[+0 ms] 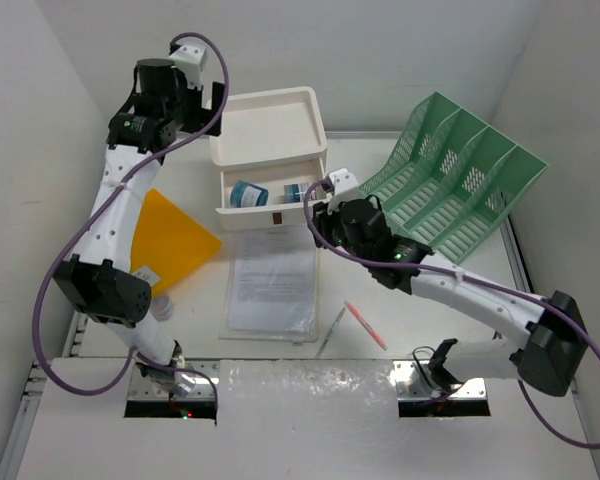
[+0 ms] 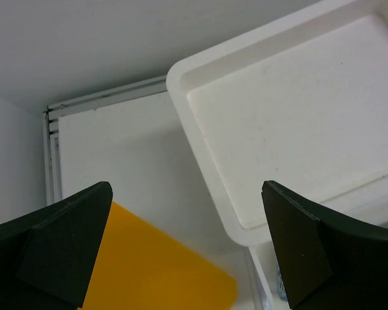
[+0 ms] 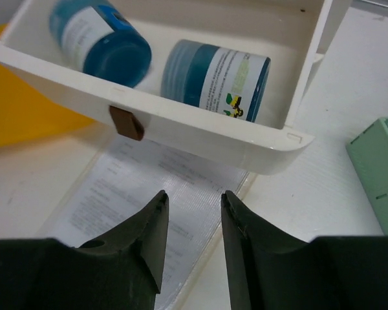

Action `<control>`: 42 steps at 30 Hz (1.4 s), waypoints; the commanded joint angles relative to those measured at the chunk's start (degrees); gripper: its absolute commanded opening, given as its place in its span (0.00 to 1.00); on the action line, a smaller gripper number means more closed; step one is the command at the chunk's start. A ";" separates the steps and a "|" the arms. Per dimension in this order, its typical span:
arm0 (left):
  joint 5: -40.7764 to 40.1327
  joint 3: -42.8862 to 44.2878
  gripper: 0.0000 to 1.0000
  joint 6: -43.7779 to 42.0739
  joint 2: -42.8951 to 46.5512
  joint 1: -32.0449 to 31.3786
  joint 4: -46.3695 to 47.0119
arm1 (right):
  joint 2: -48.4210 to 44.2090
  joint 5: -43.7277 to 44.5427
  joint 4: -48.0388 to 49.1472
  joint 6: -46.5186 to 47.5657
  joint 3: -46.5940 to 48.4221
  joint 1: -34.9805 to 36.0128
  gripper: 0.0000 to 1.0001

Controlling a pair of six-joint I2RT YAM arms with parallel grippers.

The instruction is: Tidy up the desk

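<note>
The white desk (image 1: 195,300) carries a white drawer box (image 1: 270,125) at the back. Its top drawer (image 3: 200,132) is pulled out, with a brown tab (image 3: 126,123) on its front. Two blue bottles (image 3: 100,35) (image 3: 216,68) lie inside it. My right gripper (image 3: 194,194) hovers just in front of the drawer's right end, above a printed sheet (image 3: 136,194). Its jaws stand a little apart with nothing between them. My left gripper (image 2: 186,194) is wide open and empty, raised beside the box's left rear corner (image 2: 297,110).
An orange folder (image 1: 170,235) lies left of the box. A green mesh file rack (image 1: 445,175) stands at the back right. A red pen (image 1: 365,325) and a silver pen (image 1: 332,330) lie near the front, and a small white item (image 1: 162,308) sits by the left arm.
</note>
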State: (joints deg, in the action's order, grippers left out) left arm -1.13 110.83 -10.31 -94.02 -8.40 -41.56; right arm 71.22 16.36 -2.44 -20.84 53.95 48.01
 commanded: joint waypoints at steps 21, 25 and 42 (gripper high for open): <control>6.12 -18.78 0.91 0.73 -5.83 3.31 23.09 | 23.52 16.59 27.66 0.62 5.54 7.80 0.46; 8.42 -22.58 0.81 0.37 -3.37 3.48 27.49 | 24.32 18.00 27.83 2.73 8.09 7.80 0.42; 15.36 -21.27 0.04 0.11 -6.52 4.80 26.45 | 30.12 18.27 27.48 2.03 15.39 2.35 0.35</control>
State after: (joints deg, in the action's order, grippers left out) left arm 9.52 88.09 -8.73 -98.89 -4.38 -12.27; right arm 101.14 30.09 17.58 -20.18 66.04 52.40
